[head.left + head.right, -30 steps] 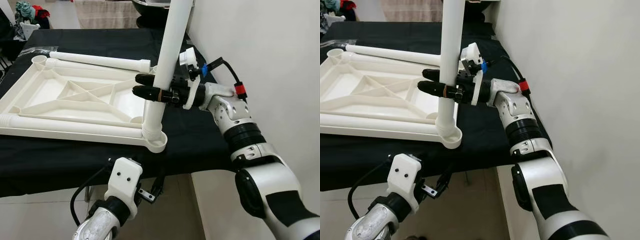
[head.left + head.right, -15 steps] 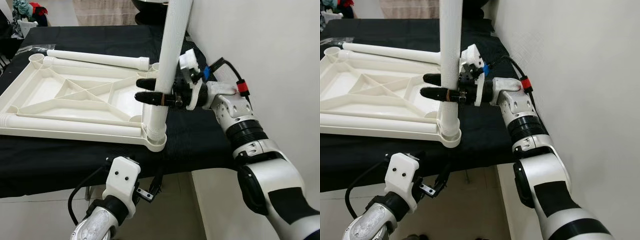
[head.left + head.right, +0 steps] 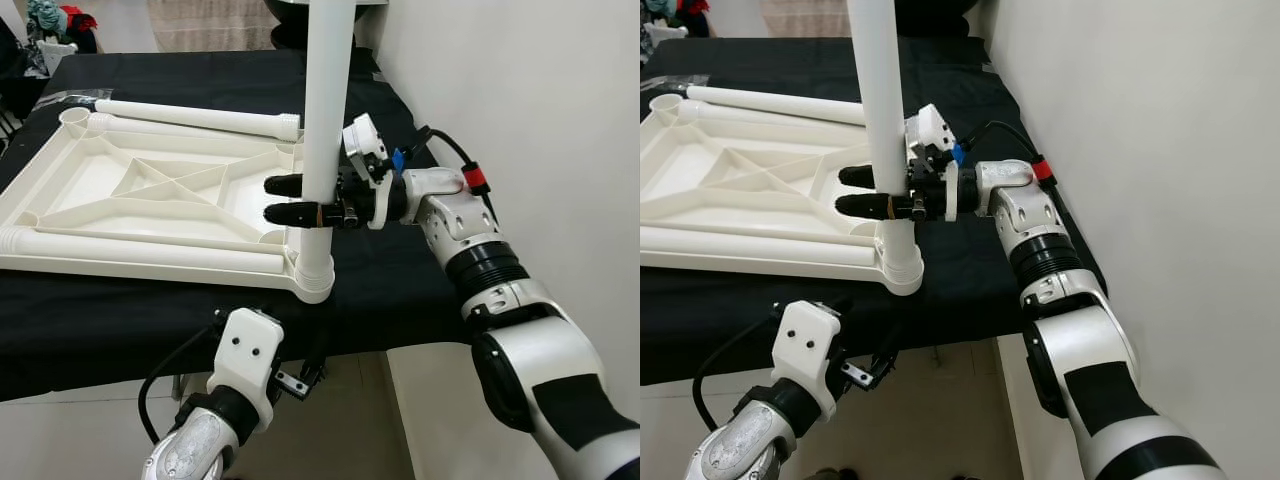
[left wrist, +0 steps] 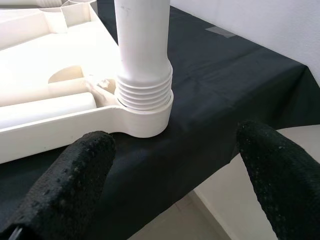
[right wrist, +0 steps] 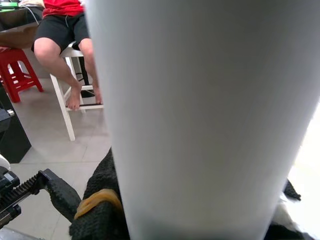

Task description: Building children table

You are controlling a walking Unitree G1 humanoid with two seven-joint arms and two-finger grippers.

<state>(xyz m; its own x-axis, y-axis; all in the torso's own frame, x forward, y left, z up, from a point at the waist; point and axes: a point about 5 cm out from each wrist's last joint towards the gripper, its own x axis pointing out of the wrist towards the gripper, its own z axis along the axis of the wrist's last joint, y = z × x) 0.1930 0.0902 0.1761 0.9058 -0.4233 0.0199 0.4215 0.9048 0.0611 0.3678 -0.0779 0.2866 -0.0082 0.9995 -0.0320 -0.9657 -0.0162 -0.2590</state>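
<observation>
Hanging in front of the near edge of the black-covered table [image 3: 120, 330], the left gripper [image 4: 170, 170] idles with its two padded fingers [image 4: 75, 175] spread wide apart, holding nothing and looking slightly down at the corner socket [image 3: 312, 284] of the white tabletop [image 3: 140, 195]. That tabletop lies upside down on the table, its ribbed underside showing, and the socket sits at its near right corner. Standing upright in that socket is one white leg [image 3: 325, 120], its threaded collar [image 4: 144, 92] partly seated at the rim. The right gripper [image 3: 300, 200] reaches in from the right of the socket, its black fingers closed on the leg a little above the collar. By the look of it the leg is a hollow plastic tube: light, stiff and smooth, so likely slippery; gripping low near the threads should give the best control for turning it in. Counting pieces: one tabletop, one leg upright, and at least three more legs lying flat, one [image 3: 140, 250] along the tabletop's near side, two [image 3: 200, 120] at its far side. Beyond the leg, in the right wrist view, a seated person's legs [image 5: 65, 50] show beside a red stool [image 5: 20, 72].
</observation>
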